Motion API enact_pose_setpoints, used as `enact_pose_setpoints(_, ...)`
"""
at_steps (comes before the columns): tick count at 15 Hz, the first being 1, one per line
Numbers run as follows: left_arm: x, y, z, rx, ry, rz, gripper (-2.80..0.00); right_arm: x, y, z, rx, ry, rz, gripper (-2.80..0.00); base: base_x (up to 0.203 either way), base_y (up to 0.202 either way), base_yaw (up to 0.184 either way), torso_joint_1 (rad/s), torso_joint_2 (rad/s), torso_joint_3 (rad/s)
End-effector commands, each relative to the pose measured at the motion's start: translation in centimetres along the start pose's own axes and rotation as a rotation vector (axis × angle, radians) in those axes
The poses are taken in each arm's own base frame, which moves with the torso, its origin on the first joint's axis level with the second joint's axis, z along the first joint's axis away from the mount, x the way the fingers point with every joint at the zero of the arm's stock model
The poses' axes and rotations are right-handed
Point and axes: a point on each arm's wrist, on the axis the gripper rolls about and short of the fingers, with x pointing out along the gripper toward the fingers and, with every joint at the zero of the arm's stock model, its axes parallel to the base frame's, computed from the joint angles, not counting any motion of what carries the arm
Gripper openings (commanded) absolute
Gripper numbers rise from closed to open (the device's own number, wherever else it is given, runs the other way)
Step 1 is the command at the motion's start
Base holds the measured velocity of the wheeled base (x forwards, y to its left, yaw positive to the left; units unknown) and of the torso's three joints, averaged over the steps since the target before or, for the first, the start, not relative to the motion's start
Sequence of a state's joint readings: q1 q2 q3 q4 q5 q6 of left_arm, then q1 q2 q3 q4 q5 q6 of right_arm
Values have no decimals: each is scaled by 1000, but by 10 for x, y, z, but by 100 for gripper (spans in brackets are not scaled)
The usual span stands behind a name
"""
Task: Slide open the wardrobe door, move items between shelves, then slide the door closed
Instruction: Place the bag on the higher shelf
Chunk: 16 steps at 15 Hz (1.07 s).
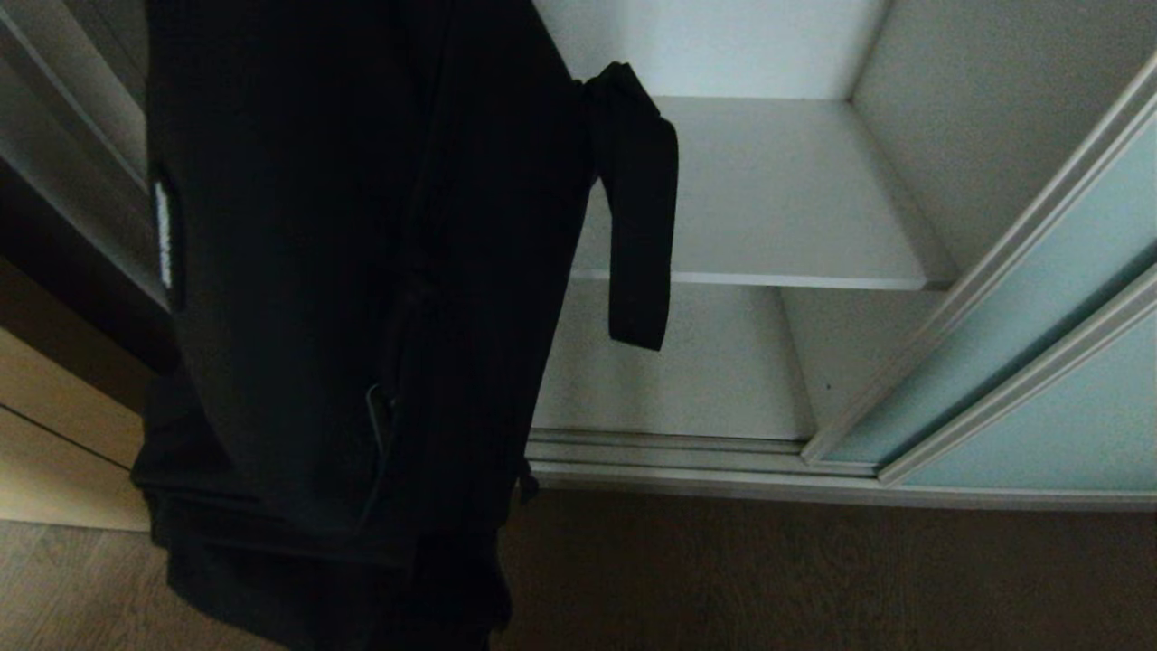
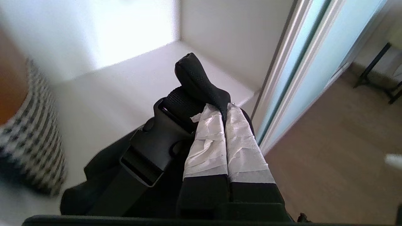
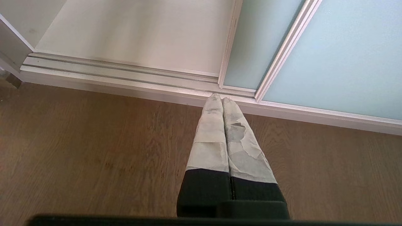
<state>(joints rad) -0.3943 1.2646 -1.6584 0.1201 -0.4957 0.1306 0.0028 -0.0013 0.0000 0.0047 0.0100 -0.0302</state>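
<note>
You have the sliding wardrobe door (image 1: pixel 1021 362) pushed open to the right already. Your left gripper (image 2: pixel 224 108) is clenched on the padded handle of a black bag (image 1: pixel 362 298), hanging it before the shelves (image 1: pixel 777 194); placing it and closing remain. Your right gripper (image 3: pixel 222 100) hangs clenched, empty, above the floor track (image 3: pixel 119 73).

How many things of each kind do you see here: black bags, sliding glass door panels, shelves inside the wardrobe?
Black bag: 1
Sliding glass door panels: 2
Shelves: 2, upper shelf, bottom board
Total: 5
</note>
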Motion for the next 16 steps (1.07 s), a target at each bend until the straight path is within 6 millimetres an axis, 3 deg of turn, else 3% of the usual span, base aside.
enact_pose_setpoints(1, 39, 15, -2, -16, 4, -26, -280, 0, 0, 0, 0, 1, 1, -280, 0, 0, 0, 0, 0, 0)
enact_pose_setpoints(6, 86, 31, -14, -8, -33, 32, -280, 0, 0, 0, 0, 0, 1, -280, 0, 0, 0, 0, 0, 0)
enact_pose_setpoints(16, 97, 5, -9, 0, -60, 4, -280, 0, 0, 0, 0, 0, 1, -280, 0, 0, 0, 0, 0, 0)
